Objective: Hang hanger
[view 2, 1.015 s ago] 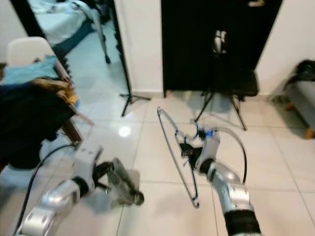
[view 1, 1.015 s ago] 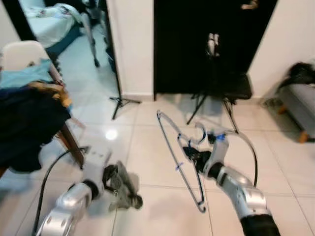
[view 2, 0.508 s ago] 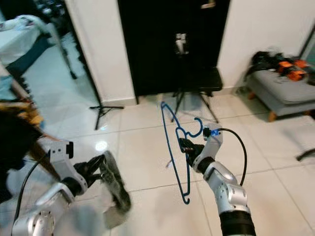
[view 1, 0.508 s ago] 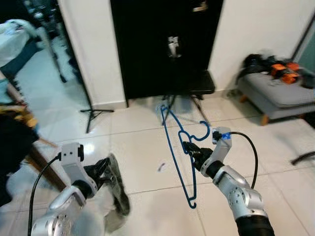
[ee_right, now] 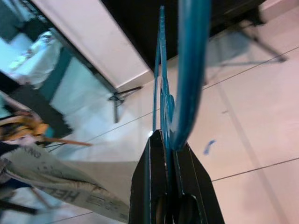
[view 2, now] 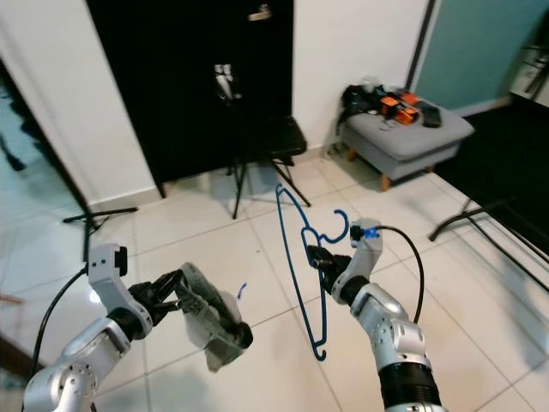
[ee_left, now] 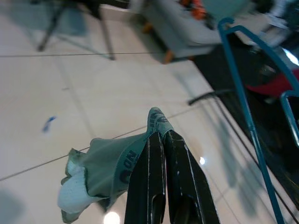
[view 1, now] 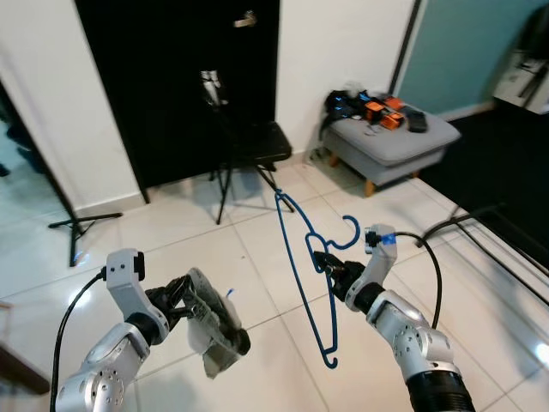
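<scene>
The blue hanger [view 1: 302, 266] is up in the air over the tiled floor [view 1: 257, 257], pinched at its neck, just under the hook, by the right gripper [view 1: 329, 268], whose two black fingers are closed tight on the wire. Its long axis runs steeply, one end of the frame reaching up and away toward the black folding chair [view 1: 253, 142], the other end dropping down close to the robot, with the open hook curling out to the robot's right beside the gripper. Beside the hanger, on the robot's left and a little lower, the left gripper [view 1: 190, 296] is clamped shut on a crumpled grey-green cloth [view 1: 214, 330] with printed lettering, which droops below the fingers. Beyond the hanger stands the folding chair in front of a dark doorway [view 1: 171, 77], and off to the hanger's right a grey footstool [view 1: 395, 142] carries some orange and black bits; a dark rail or frame [view 1: 489, 249] lies low at the far right. As far as I can judge, the pick-up part is done: the hanger is firmly in hand. What is left is the hanging itself, and I cannot make out any rail or hook within reach, so the robot likely has to find and approach one.
</scene>
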You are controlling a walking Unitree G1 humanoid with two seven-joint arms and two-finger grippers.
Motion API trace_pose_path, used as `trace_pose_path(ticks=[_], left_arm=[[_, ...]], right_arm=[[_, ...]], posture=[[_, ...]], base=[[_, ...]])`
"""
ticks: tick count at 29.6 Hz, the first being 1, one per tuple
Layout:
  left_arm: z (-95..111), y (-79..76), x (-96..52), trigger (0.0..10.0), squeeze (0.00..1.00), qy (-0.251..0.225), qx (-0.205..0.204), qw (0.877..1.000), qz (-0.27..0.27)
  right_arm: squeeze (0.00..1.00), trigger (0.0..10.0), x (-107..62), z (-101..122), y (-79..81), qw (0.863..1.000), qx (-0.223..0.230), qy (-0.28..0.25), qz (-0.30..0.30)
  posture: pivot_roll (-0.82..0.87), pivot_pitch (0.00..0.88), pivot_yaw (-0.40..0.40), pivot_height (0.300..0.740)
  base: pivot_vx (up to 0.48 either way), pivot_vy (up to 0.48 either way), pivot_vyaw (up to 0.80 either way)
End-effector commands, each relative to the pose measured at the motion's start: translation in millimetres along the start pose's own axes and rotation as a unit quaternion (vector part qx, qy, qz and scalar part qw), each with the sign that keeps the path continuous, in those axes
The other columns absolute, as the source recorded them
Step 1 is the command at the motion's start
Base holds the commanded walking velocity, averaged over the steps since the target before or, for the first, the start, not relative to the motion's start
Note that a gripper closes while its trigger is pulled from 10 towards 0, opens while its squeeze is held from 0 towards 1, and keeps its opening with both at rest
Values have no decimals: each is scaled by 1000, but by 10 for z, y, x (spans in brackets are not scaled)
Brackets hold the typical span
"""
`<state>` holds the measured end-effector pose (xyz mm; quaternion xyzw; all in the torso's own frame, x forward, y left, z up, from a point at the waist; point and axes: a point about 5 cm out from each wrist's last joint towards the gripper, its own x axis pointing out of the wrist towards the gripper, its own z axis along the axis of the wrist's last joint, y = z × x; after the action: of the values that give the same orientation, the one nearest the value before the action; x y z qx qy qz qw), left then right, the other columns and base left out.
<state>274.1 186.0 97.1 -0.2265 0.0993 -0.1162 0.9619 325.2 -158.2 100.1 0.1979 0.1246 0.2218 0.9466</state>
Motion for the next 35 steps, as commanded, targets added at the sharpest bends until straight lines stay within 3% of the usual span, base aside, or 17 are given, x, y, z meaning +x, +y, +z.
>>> trace_pose_path(ticks=[1,3,5,6,8,11,18,20,21,22,25,26,27,30,31,33,35], left_arm=[[-33,37,-11,10000,0,6,4,1000,3],[-32,40,-8,10000,0,4,2,1000,2],[-29,40,-9,10000,0,2,-1,1000,1],[-29,21,-1,10000,0,3,-1,1000,-2],[-33,-22,13,10000,0,4,3,1000,-9],[-38,-83,19,10000,0,6,18,1000,-16],[-66,-86,45,10000,0,27,65,997,-23],[-56,-81,86,10000,0,38,105,993,-31],[-56,-81,86,10000,0,38,105,993,-31],[15,-95,151,10000,0,37,170,984,-36],[49,-102,179,10000,0,36,196,979,-36],[155,-147,246,10000,0,27,228,972,-43],[155,-147,246,10000,0,27,228,972,-43],[665,-283,415,10000,0,-32,305,951,-39],[665,-283,415,10000,0,-32,305,951,-39],[981,-293,461,10000,0,-62,336,940,-7],[1071,-287,467,10000,0,-69,343,937,6]], right_arm=[[0,10000,6,-53,3,1000,-5,10,2],[0,10000,14,-83,21,1000,-17,23,8],[0,10000,16,-95,29,999,-23,30,12],[0,10000,14,-96,28,999,-30,38,15],[0,10000,12,-95,23,998,-39,47,20],[0,10000,18,-91,25,997,-49,58,30],[0,10000,81,-64,56,997,-44,49,40],[0,10000,81,-56,50,997,-46,43,41],[0,10000,81,-56,50,997,-46,43,41],[0,10000,70,-51,51,996,-52,42,51],[0,10000,65,-50,54,996,-55,43,57],[0,10000,58,-36,61,995,-62,42,65],[0,10000,58,-36,61,995,-62,42,65],[0,10000,40,33,116,987,-114,50,103],[0,10000,40,33,116,987,-114,50,103],[0,10000,-9,152,170,976,-151,52,145],[0,10000,-34,199,191,971,-166,53,162]], posture=[[-84,15,-40,740],[-94,0,-106,740],[-94,0,-106,740],[-90,0,-162,740],[-80,0,-198,740],[-62,1,-205,740],[-69,0,-153,740],[-92,0,-106,740],[-92,0,-106,740],[-111,0,-59,740],[-111,0,-59,740],[-117,0,-43,740],[-117,0,-43,740],[-120,0,-26,740],[-120,0,-26,740],[-123,0,-21,740],[-123,0,-21,740]], base=[[0,0,-775],[0,0,-775],[0,0,-775],[0,0,-775],[0,0,-775],[0,0,-775],[0,0,-777],[0,0,-775],[0,0,-775],[0,0,-775],[0,0,-775],[0,0,-775],[0,0,-775],[0,0,-746],[0,0,-675],[0,0,0],[0,0,0]])
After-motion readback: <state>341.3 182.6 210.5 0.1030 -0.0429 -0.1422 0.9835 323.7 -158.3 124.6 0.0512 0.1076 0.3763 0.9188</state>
